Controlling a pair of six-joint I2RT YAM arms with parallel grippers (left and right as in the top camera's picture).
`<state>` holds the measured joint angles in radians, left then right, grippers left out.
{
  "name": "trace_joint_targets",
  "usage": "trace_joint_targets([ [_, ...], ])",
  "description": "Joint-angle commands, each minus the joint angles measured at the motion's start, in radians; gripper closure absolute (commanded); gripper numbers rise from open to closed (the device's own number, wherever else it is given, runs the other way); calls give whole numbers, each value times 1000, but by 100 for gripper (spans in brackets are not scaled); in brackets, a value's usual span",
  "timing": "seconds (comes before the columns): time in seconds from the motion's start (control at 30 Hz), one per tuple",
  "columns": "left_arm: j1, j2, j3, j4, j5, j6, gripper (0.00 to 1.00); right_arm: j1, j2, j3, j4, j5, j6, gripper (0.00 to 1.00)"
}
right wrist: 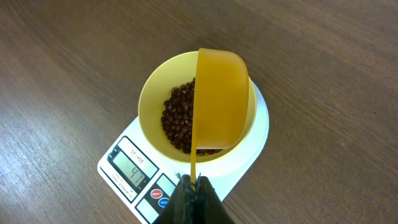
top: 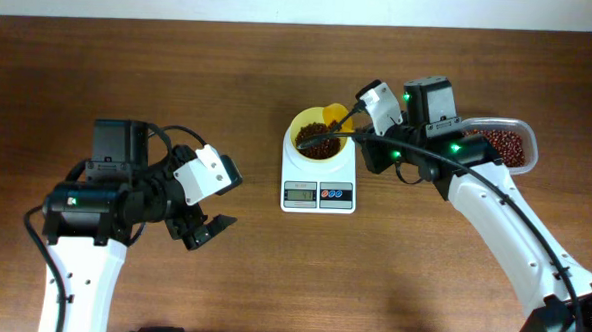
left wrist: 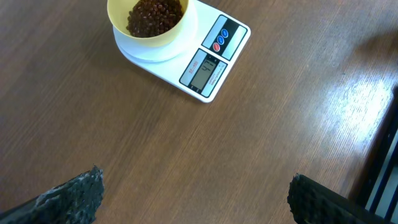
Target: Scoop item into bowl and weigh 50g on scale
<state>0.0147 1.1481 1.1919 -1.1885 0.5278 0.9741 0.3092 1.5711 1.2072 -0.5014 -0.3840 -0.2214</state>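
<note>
Right wrist view, right gripper (right wrist: pixel 194 191) clamped on handle of yellow scoop (right wrist: pixel 221 99), scoop tilted over pale-yellow bowl (right wrist: pixel 149 109) holding red-brown beans (right wrist: pixel 177 118), bowl on white scale (right wrist: pixel 252 158) labelled SF-400, left gripper (left wrist: pixel 196 196) jaws wide apart over table (left wrist: pixel 186 143)

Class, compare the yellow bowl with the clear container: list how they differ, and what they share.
The bowl is round and opaque yellow; the container is rounded-rectangular and clear. The bowl sits on the scale; the container sits directly on the table. Both hold red-brown beans.
</note>
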Motion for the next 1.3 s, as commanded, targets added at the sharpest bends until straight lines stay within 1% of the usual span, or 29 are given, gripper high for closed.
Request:
trace_joint_targets([
  [0.0,6,-2,1,-1,21,15,1,12,4,13,4,-15,-10,96],
  [0.23,6,-2,1,-1,21,15,1,13,2,18,20,-16,-10,96],
  [0.33,6,-2,1,-1,21,15,1,19,-35,48,21,-14,-10,96],
  [0.4,6,-2,1,-1,21,15,1,24,-9,44,-25,38,-10,96],
  [0.43,6,-2,1,-1,21,15,1,27,-3,44,-29,32,-10,96],
  [0.53,6,-2,1,-1,21,15,1,56,-2,44,-4,30,-10,96],
  [0.7,6,-2,1,-1,21,15,1,58,-16,58,11,31,-10,96],
  [0.73,6,-2,1,-1,21,15,1,58,-20,59,10,50,-10,96],
  [0.77,6,-2,1,-1,21,15,1,58,-6,54,-17,110,-10,96],
  [0.8,6,-2,1,-1,21,15,1,58,0,53,-27,116,-11,96],
  [0.97,6,-2,1,-1,21,15,1,58,11,53,-14,97,-10,96],
  [1.07,6,-2,1,-1,21,15,1,76,-11,77,-3,90,-10,96],
  [1.13,6,-2,1,-1,21,15,1,77,0,63,-32,141,-10,96],
  [1.17,6,-2,1,-1,21,15,1,77,9,60,-45,134,-10,96],
  [1.27,6,-2,1,-1,21,15,1,76,10,60,-18,115,-10,96],
])
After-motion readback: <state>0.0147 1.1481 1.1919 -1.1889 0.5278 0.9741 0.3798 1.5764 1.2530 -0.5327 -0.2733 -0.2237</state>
